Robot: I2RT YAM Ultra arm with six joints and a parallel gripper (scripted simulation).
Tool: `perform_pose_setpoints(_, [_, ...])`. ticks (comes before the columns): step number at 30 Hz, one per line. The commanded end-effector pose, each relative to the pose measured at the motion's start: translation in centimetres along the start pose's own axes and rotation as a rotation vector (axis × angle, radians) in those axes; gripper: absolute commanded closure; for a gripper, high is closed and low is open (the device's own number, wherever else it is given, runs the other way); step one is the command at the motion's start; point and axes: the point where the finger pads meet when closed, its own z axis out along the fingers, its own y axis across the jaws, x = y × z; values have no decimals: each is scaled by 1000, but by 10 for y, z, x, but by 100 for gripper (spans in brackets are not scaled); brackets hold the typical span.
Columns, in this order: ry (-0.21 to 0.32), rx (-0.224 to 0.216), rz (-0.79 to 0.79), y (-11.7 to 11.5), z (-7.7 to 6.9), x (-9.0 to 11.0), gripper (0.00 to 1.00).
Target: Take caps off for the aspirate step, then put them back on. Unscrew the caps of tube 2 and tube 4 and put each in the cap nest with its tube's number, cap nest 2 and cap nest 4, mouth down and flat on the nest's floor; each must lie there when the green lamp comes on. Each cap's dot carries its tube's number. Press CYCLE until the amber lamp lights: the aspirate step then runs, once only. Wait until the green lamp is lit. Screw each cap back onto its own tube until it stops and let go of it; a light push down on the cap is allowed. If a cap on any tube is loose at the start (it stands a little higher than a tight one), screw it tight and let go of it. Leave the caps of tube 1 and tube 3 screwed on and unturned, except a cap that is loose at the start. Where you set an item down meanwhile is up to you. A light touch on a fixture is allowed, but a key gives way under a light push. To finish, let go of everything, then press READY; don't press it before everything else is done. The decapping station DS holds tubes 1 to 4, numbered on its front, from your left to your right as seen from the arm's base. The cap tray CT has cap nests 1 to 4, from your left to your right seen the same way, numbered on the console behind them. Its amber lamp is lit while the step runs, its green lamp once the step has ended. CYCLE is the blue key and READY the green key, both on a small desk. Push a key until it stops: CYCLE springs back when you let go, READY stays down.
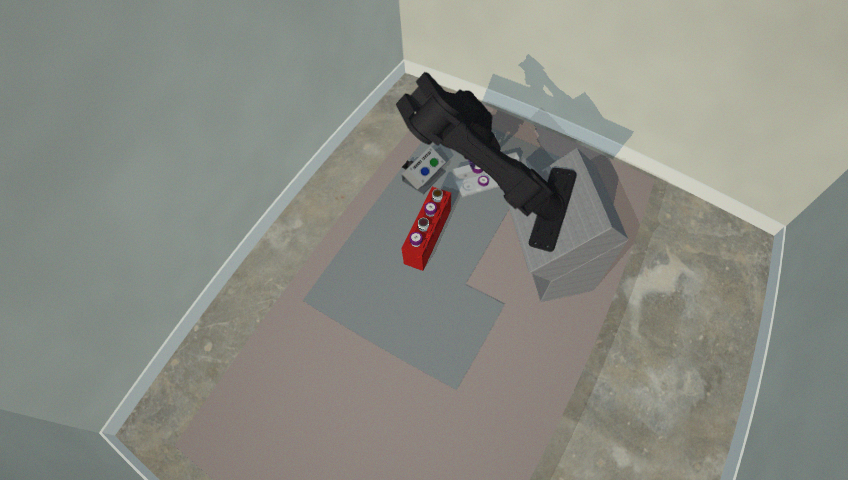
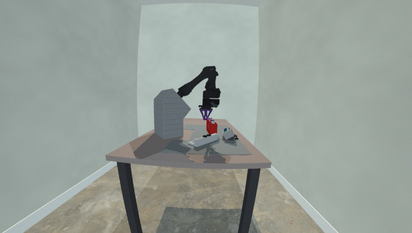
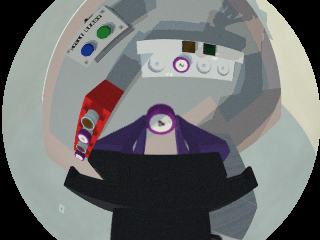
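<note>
Tubes in red station [image 1: 416,252]: four, two capped, two open. Keys on desk [image 1: 416,172]: two.

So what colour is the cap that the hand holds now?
Purple, with a pale dot on top; the cap between the hand fingers shows best in the wrist view.

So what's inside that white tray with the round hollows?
In the wrist view the white tray shows one purple-rimmed cap in the second hollow from the left; the others look bare. The hand holds another cap in front of it.
</note>
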Motion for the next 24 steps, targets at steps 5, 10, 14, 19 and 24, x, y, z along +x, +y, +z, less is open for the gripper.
perform_pose_setpoints(5, [-26,-9,-31,-55,-6,-22,100])
perform_pose_setpoints(10, [-27,-8,-31,-95,-6,-33,100])
perform_pose_setpoints(14, [-27,-8,-31,-111,-6,-38,100])
perform_pose_setpoints(19, [-28,-7,-31,-150,-6,-48,100])
perform_pose_setpoints(24, [-28,-7,-31,-150,-6,-48,100])
